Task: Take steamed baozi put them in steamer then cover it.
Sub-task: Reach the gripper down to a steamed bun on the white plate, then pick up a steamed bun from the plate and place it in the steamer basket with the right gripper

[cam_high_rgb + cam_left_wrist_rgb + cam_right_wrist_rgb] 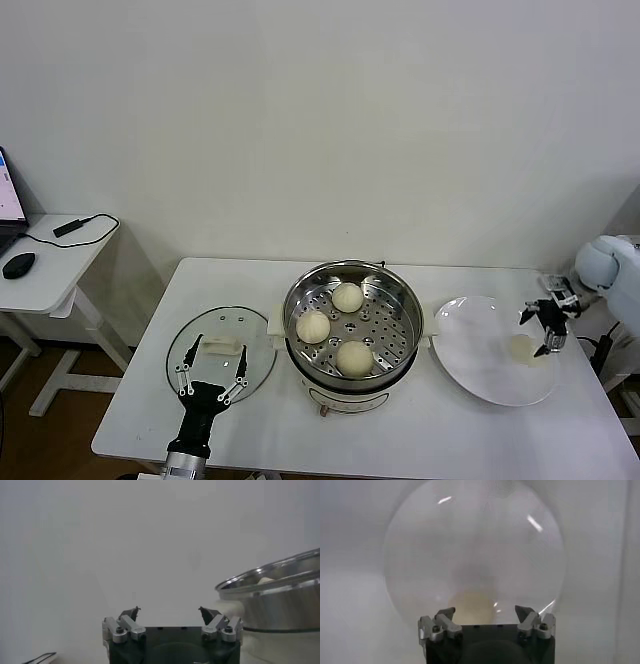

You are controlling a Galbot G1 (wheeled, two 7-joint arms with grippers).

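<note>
**Bench inspection: three buns in steamer, one on plate**

The white bench [250, 420] stands against a plain pale wall. To the robot's left, a separate small white desk [45, 270] carries a black mouse [18, 265] and a cabled device.

The steamer [352, 322] sits mid-bench on its cream base, uncovered. Three steamed baozi [347, 297] rest on its perforated tray, apart from one another. The white plate [480, 350] lies just beside the steamer on the robot's right and holds the fourth bun [472, 607] near its outer edge. The glass lid [220, 345] lies flat on the bench to the steamer's left.

Count: four buns, one steamer, one plate, one lid.

The right gripper [548, 325] hovers over the plate's outer edge, directly above the lone bun, fingers spread and empty. The left gripper [212, 380] sits at the lid's near edge, fingers likewise spread, grasping nothing.
</note>
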